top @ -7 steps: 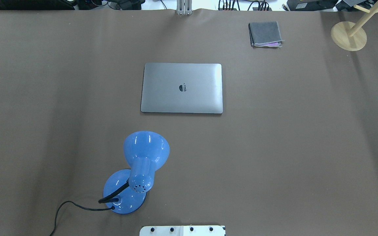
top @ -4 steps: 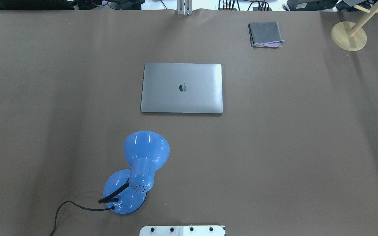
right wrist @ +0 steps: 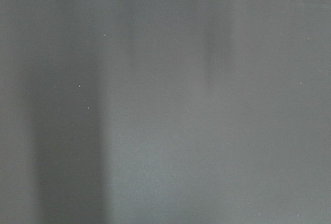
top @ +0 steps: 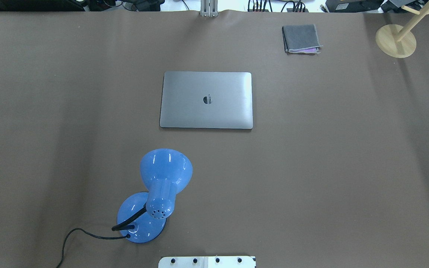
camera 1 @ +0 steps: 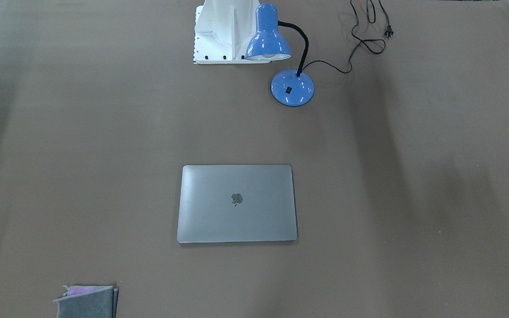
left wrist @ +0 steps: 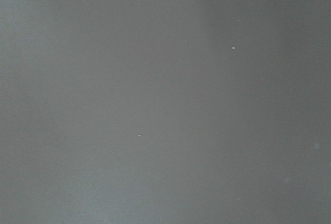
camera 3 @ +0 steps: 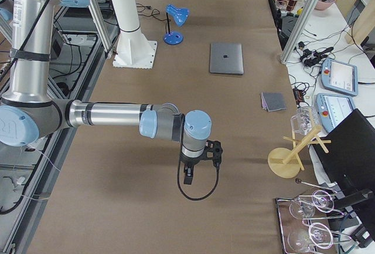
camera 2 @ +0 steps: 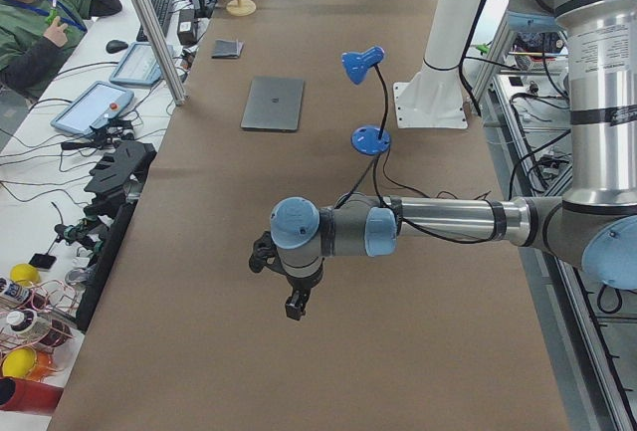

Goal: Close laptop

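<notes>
The grey laptop (top: 206, 100) lies flat on the brown table with its lid down and the dark apple logo on top. It also shows in the front-facing view (camera 1: 237, 203), the left view (camera 2: 273, 104) and the right view (camera 3: 227, 58). My left gripper (camera 2: 295, 306) hangs over the table's left end, far from the laptop. My right gripper (camera 3: 188, 175) hangs over the table's right end, also far from it. Both show only in the side views, so I cannot tell whether they are open or shut. Both wrist views show only bare table surface.
A blue desk lamp (top: 158, 190) with a black cord stands near the robot base (top: 207, 261), in front of the laptop. A folded grey cloth (top: 301, 38) lies at the far right. A wooden stand (top: 396, 40) is at the far right corner.
</notes>
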### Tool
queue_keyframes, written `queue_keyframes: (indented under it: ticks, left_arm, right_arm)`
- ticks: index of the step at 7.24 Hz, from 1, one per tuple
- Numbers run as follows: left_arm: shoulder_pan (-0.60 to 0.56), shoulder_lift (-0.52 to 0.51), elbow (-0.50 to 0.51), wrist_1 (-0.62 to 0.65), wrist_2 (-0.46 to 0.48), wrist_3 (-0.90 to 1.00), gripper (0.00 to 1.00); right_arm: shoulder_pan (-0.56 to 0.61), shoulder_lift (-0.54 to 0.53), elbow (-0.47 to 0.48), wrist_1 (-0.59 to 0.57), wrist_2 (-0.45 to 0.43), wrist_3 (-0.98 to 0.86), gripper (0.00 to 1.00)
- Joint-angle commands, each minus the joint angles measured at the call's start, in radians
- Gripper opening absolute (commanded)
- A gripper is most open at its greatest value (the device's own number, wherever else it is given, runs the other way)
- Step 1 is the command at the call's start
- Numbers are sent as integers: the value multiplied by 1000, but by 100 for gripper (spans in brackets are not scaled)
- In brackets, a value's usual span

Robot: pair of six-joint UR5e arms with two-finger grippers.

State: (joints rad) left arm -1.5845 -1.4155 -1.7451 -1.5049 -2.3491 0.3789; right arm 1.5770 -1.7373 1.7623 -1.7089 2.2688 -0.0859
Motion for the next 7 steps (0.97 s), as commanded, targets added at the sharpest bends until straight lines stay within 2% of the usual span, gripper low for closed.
queue_keyframes:
  ticks: [1, 7]
  left_arm:
    - [0, 1, -11, 0, 1, 0, 99]
    - [0, 0, -39, 0, 2, 0, 99]
  right_arm:
    - [-2, -1, 0, 0, 0, 0, 100]
    - [-3, -1, 2, 0, 6, 0, 100]
